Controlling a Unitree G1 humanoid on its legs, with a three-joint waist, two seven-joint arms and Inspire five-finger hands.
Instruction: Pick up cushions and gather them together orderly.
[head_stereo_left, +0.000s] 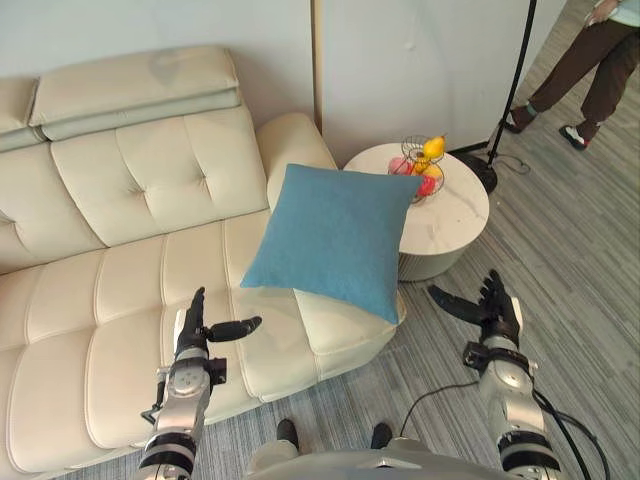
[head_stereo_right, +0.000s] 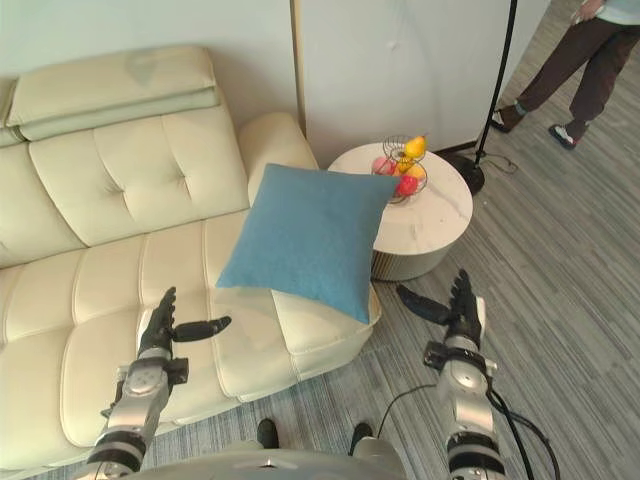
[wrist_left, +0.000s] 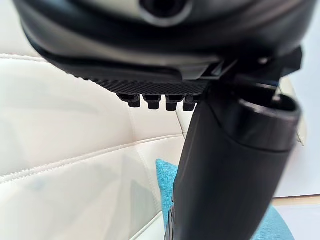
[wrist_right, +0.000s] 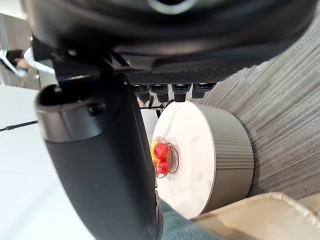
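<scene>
A blue square cushion (head_stereo_left: 335, 236) lies on the right end of the cream sofa (head_stereo_left: 120, 260), leaning against its armrest and overhanging the seat's front corner. My left hand (head_stereo_left: 192, 333) hovers over the sofa seat, left of the cushion, fingers straight and thumb out, holding nothing. My right hand (head_stereo_left: 492, 308) hangs over the floor to the right of the sofa, also open and empty. A corner of the blue cushion (wrist_left: 165, 175) shows past the left hand in the left wrist view.
A round white side table (head_stereo_left: 455, 215) stands right of the sofa, carrying a wire basket of fruit (head_stereo_left: 422, 165). A black lamp stand (head_stereo_left: 505, 110) rises behind it. A person (head_stereo_left: 590, 70) stands at the back right on the grey floor.
</scene>
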